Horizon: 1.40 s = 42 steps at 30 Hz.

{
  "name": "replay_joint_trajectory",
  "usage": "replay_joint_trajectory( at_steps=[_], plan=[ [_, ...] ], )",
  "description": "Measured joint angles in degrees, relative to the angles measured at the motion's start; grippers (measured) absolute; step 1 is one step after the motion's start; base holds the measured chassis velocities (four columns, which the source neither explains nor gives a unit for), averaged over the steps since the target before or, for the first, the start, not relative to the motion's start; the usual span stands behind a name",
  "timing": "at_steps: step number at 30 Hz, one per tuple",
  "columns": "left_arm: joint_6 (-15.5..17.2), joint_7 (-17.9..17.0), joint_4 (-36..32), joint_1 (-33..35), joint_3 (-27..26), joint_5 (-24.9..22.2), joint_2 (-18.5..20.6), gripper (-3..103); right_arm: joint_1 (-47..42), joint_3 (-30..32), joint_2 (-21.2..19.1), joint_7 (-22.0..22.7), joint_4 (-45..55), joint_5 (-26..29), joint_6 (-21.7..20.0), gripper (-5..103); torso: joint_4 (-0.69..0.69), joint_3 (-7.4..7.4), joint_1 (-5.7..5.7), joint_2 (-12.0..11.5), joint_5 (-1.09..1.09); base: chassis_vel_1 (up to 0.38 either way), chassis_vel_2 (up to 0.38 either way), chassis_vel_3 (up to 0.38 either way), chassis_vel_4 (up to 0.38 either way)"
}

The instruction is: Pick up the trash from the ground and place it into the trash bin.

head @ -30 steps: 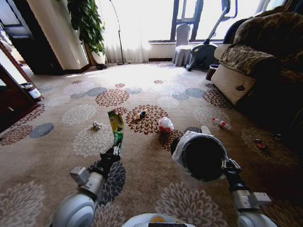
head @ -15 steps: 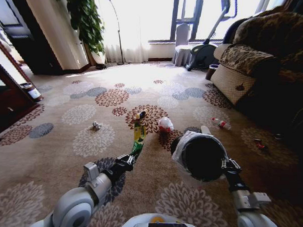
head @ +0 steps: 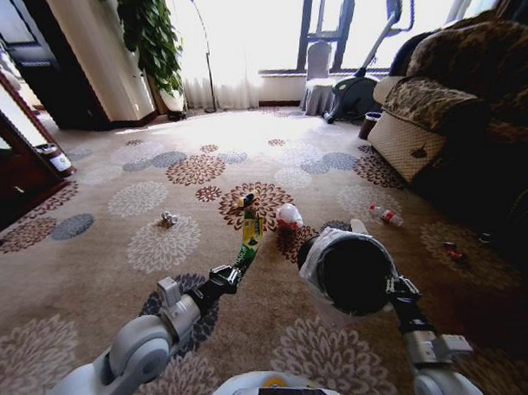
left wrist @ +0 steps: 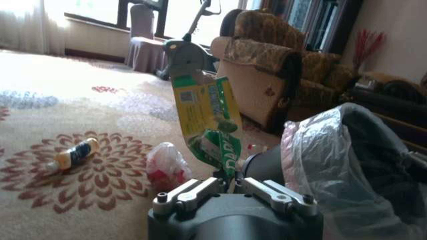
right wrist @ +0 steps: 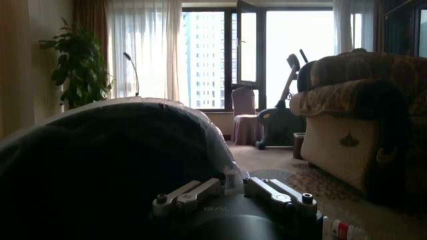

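My left gripper [head: 225, 277] is shut on the green wrapper [head: 249, 236], holding it upright above the carpet just left of the trash bin [head: 349, 271]. In the left wrist view the wrapper [left wrist: 206, 120] stands up from the gripper [left wrist: 231, 184], with the bin's pale liner [left wrist: 333, 160] close beside it. My right gripper [head: 396, 288] is shut on the bin's rim and holds the bin tilted; the bin [right wrist: 113, 160] looms before that gripper [right wrist: 233, 189]. On the carpet lie a foil ball [head: 168, 219], an orange-yellow bottle with a dark label [head: 246, 199], a pink-white bag [head: 288, 217] and a clear bottle [head: 386, 215].
A patterned sofa [head: 456, 104] lines the right side. An exercise machine [head: 360, 81] and a covered chair [head: 317, 79] stand by the window. A dark cabinet [head: 7, 172] is at left, a plant [head: 150, 37] behind. A small red item [head: 455, 253] lies near the sofa.
My left arm has swung right and lower, carrying the green wrapper from over the dark flower toward the bin. The right arm and bin have not moved.
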Motion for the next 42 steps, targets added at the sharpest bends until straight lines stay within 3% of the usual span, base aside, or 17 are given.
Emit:
replay_joint_trajectory(
  at_steps=[6, 8, 14, 16, 18, 21, 22, 24, 26, 27, 29, 30, 33, 34, 37, 38, 42],
  plan=[
    [-0.9, 1.5, 3.9, -5.8, 3.8, 5.6, 1.5, 0, 0.0, 0.0, 0.0, 0.0, 0.0, 0.0, 0.0, 0, 0.01, 0.0, 0.0, 0.0, 0.01, 0.0, 0.0, 0.0, 0.0],
    [-1.5, 2.8, 6.6, -10.6, 8.2, 8.1, 2.7, 0, 0.0, 0.0, 0.0, 0.0, 0.0, 0.0, 0.0, 0, 0.02, 0.0, 0.0, 0.0, 0.0, 0.0, 0.0, 0.0, 0.0],
    [-2.4, 5.8, 10.8, -23.6, 18.5, 7.6, 3.5, 0, 0.0, 0.0, 0.0, 0.0, 0.0, 0.0, 0.0, 0, -0.01, 0.0, 0.0, 0.0, 0.0, 0.0, 0.0, 0.0, 0.0],
    [-2.2, 6.6, 11.7, -31.2, 24.4, 0.7, 1.7, 0, 0.0, 0.0, 0.0, 0.0, 0.0, 0.0, 0.0, 0, 0.0, 0.01, 0.0, 0.0, 0.0, 0.0, 0.0, 0.0, 0.0],
    [-2.0, 6.7, 11.7, -32.7, 25.5, -1.5, 1.1, 0, 0.0, 0.0, 0.0, 0.0, 0.0, 0.0, 0.0, 0, -0.01, 0.0, 0.0, 0.0, -0.01, 0.0, 0.0, 0.0, 0.0],
    [0.3, 5.4, 10.0, -39.9, 32.6, -16.1, -2.0, 0, 0.0, 0.0, 0.0, 0.0, 0.0, 0.0, 0.0, 0, -0.01, 0.0, 0.0, 0.0, 0.01, 0.0, 0.0, 0.0, 0.0],
    [0.3, 5.4, 10.0, -39.9, 32.6, -16.1, -2.0, 0, 0.0, 0.0, 0.0, 0.0, 0.0, 0.0, 0.0, 0, -0.01, 0.0, 0.0, 0.0, 0.01, 0.0, 0.0, 0.0, 0.0],
    [1.7, 3.0, 8.0, -42.4, 36.4, -25.1, -3.6, 0, 0.0, 0.0, 0.0, 0.0, 0.0, 0.0, 0.0, 0, 0.0, 0.0, 0.0, 0.0, 0.02, 0.0, 0.0, 0.0, 0.0],
    [2.3, 1.4, 6.4, -42.8, 37.3, -30.0, -4.3, 0, 0.0, 0.0, 0.0, 0.0, 0.0, 0.0, 0.0, 0, 0.0, 0.0, 0.0, 0.0, 0.01, 0.0, 0.0, 0.0, 0.0],
    [2.3, 1.4, 6.4, -42.8, 37.3, -30.0, -4.3, 0, 0.0, 0.0, 0.0, 0.0, 0.0, 0.0, 0.0, 0, 0.0, 0.0, 0.0, 0.0, 0.01, 0.0, 0.0, 0.0, 0.0],
    [3.1, -1.4, 2.4, -42.6, 37.5, -41.2, -4.9, 0, 0.0, 0.0, 0.0, 0.0, 0.0, 0.0, 0.0, 0, 0.01, 0.0, 0.0, 0.0, 0.02, 0.0, 0.0, 0.0, 0.0],
    [3.1, -1.4, 2.4, -42.6, 37.5, -41.2, -4.9, 0, 0.0, 0.0, 0.0, 0.0, 0.0, 0.0, 0.0, 0, 0.01, 0.0, 0.0, 0.0, 0.02, 0.0, 0.0, 0.0, 0.0],
    [3.5, -4.8, -2.0, -41.6, 36.1, -52.4, -5.7, 0, 0.0, 0.0, 0.0, 0.0, 0.0, 0.0, 0.0, 0, 0.01, 0.0, 0.0, 0.0, 0.02, 0.0, 0.0, 0.0, 0.0],
    [3.5, -4.8, -2.0, -41.6, 36.1, -52.4, -5.7, 0, 0.0, 0.0, 0.0, 0.0, 0.0, 0.0, 0.0, 0, 0.01, 0.0, 0.0, 0.0, 0.02, 0.0, 0.0, 0.0, 0.0],
    [3.4, -11.8, -7.1, -39.0, 34.2, -62.7, -7.6, 0, 0.0, 0.0, 0.0, 0.0, 0.0, 0.0, 0.0, 0, 0.01, -0.01, 0.0, 0.0, 0.01, 0.0, 0.0, 0.0, 0.0],
    [3.4, -11.8, -7.1, -39.0, 34.2, -62.7, -7.6, 0, 0.0, 0.0, 0.0, 0.0, 0.0, 0.0, 0.0, 0, 0.01, -0.01, 0.0, 0.0, 0.01, 0.0, 0.0, 0.0, 0.0],
    [3.4, -17.5, -9.3, -33.9, 33.4, -66.8, -8.5, 0, 0.0, 0.0, 0.0, 0.0, 0.0, 0.0, 0.0, 0, 0.0, -0.01, 0.0, 0.0, 0.0, 0.0, 0.0, 0.0, 0.0]
  ],
)
